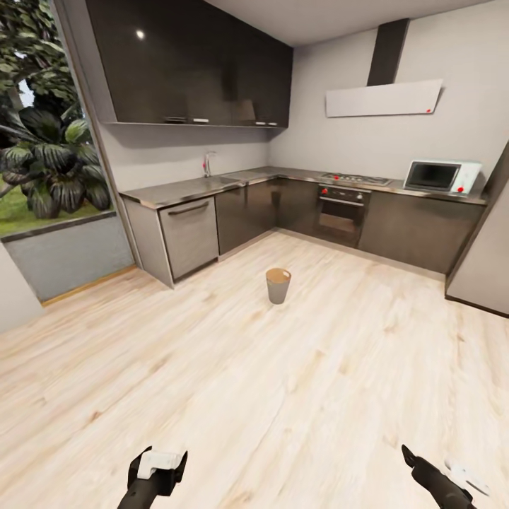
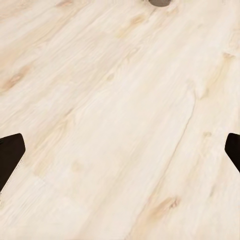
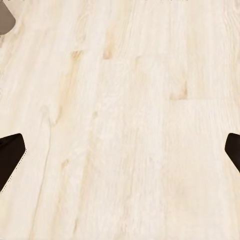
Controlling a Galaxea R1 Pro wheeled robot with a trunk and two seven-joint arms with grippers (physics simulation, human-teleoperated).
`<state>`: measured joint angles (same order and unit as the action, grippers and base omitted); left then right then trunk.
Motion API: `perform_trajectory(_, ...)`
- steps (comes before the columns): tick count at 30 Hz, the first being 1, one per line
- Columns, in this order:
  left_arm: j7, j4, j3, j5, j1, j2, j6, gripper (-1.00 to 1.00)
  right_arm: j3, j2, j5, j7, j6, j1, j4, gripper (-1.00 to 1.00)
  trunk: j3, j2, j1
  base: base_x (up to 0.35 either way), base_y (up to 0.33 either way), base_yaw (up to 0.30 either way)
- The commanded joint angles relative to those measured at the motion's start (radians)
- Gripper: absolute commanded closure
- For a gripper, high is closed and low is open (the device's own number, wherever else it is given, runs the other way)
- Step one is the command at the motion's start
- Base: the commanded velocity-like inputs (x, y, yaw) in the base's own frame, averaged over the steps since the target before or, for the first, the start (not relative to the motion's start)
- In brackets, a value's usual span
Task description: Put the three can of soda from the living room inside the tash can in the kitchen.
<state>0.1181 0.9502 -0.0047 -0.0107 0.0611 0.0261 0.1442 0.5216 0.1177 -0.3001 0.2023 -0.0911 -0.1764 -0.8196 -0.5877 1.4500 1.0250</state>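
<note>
The tash can [image 1: 278,285] stands upright on the pale wood floor [image 1: 212,367] of the kitchen, in the open middle of the room, well apart from the dark cabinets [image 1: 247,212] beyond. It is small, round and tapered, with a grey outside and brown rim.

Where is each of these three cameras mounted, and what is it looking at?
Head view: on the robot's head, looking forward and down at the dark grey kitchen cabinets and small grey round bin; left pincer and right pincer show below.
Left wrist view: near the left pincer, facing pale wood floor; dark fingertips at the edges.
Right wrist view: near the right pincer, likewise.
All share that floor.
</note>
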Motion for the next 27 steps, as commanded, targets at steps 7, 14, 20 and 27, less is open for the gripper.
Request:
perform_trajectory(7,0.0,0.002,0.001,0.0,0.0,0.0,0.0,-1.0,0.0,0.001,0.0,0.0,-0.001,0.0,0.0,-1.0,0.0,0.0,0.0,0.322,0.102,-0.003)
perform_trajectory(14,0.0,0.002,0.0,0.0,0.0,0.0,0.0,-1.0,0.0,0.0,0.0,0.0,0.0,0.0,-0.001,-1.0,0.0,0.0,0.0,0.323,0.102,0.0)
perform_trajectory(20,0.0,0.003,-0.002,0.0,0.0,0.0,0.0,-1.0,0.0,0.0,0.0,0.0,0.0,0.0,-0.001,-1.0,0.0,0.0,0.0,0.323,0.099,0.0)
perform_trajectory(27,-0.001,0.002,-0.004,-0.001,0.0,-0.001,0.0,-1.0,-0.001,0.0,0.0,0.0,0.0,0.0,-0.002,-1.0,0.0,0.0,0.0,0.323,0.035,0.0)
